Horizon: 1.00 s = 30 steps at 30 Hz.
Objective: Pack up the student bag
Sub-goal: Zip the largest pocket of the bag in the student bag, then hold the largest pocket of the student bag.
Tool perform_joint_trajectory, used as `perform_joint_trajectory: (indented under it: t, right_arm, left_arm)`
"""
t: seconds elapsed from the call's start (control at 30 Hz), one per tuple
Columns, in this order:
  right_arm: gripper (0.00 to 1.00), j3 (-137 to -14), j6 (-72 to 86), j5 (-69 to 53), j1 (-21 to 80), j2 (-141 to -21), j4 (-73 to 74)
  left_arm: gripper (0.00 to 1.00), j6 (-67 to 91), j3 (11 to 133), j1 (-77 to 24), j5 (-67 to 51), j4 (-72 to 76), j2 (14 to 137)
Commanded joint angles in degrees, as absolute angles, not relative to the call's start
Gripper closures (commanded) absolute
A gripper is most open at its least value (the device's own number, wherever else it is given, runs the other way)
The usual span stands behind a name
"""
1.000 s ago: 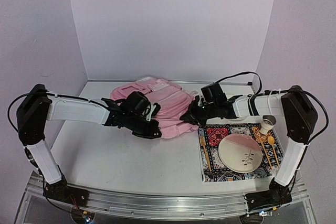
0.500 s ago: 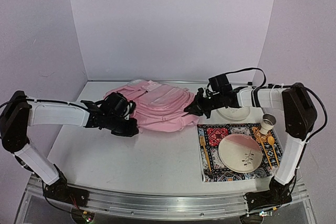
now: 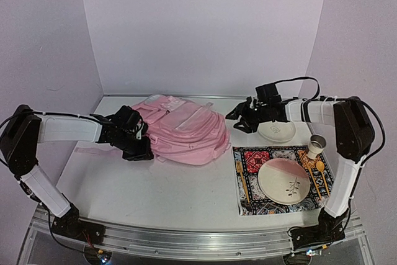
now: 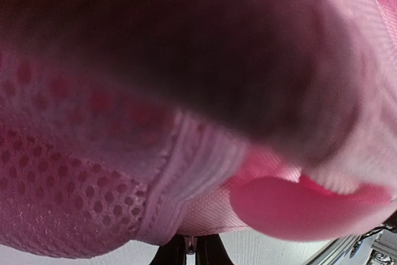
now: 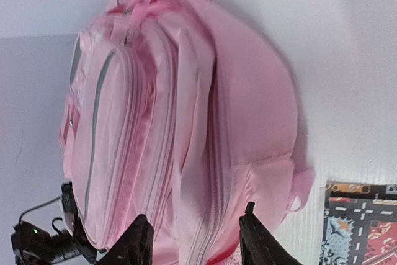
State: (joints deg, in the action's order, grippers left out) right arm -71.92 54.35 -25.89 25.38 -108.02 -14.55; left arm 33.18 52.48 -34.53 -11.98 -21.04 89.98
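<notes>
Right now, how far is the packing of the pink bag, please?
Little looks done: the student bag lies flat on the table, and no open pocket shows. In hand: the left gripper is shut on its left edge; the right gripper is open, apart from it. Left: opening it and packing; the plate, cup and bowl sit outside.

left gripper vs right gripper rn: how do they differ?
Left gripper is shut, pinching the student bag at its left edge; right gripper is open and holds nothing. Left gripper touches the pink fabric; right gripper sits clear of the bag's right side. Both are black, two-fingered, and low over the table.
</notes>
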Motion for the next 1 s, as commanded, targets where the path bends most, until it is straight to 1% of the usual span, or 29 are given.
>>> perform_joint_trajectory:
  t: [0.0, 0.13, 0.27, 0.37, 0.5, 0.67, 0.73, 0.8, 0.97]
  right_arm:
    - [0.38, -69.83, 54.69, -20.85, 27.31, -101.31, -16.17]
    - [0.30, -68.81, 54.11, -19.38, 31.01, -100.19, -16.12]
    - [0.25, -67.30, 56.80, -17.42, 35.95, -100.64, -16.58]
    - [0.23, -65.05, 60.98, -14.15, 41.06, -100.69, -19.86]
    - [0.21, -62.99, 66.49, -10.80, 45.68, -101.72, -24.07]
    - [0.22, -65.19, 68.10, -9.61, 47.03, -104.89, -24.84]
    - [0.27, -66.36, 68.03, -9.59, 47.02, -106.30, -24.87]
    - [0.37, -66.76, 67.95, -9.27, 47.02, -107.50, -24.77]
    - [0.67, -67.93, 66.54, -8.61, 46.73, -110.47, -23.31]
  left_arm:
    - [1.00, 36.78, 57.17, -34.97, -18.97, -18.17, 90.34]
    - [1.00, 38.03, 59.44, -35.86, -19.48, -16.09, 92.61]
    - [1.00, 39.44, 61.50, -37.29, -19.81, -13.90, 95.04]
    - [1.00, 39.88, 63.30, -38.64, -20.37, -12.87, 96.51]
    - [1.00, 40.05, 65.07, -40.96, -20.72, -12.26, 97.97]
    - [1.00, 40.32, 66.26, -43.49, -21.35, -11.91, 99.40]
    - [1.00, 40.33, 66.21, -43.83, -21.42, -11.87, 99.32]
    - [1.00, 40.14, 65.68, -43.85, -21.11, -11.87, 98.62]
    - [1.00, 39.46, 63.34, -43.86, -18.92, -11.97, 96.46]
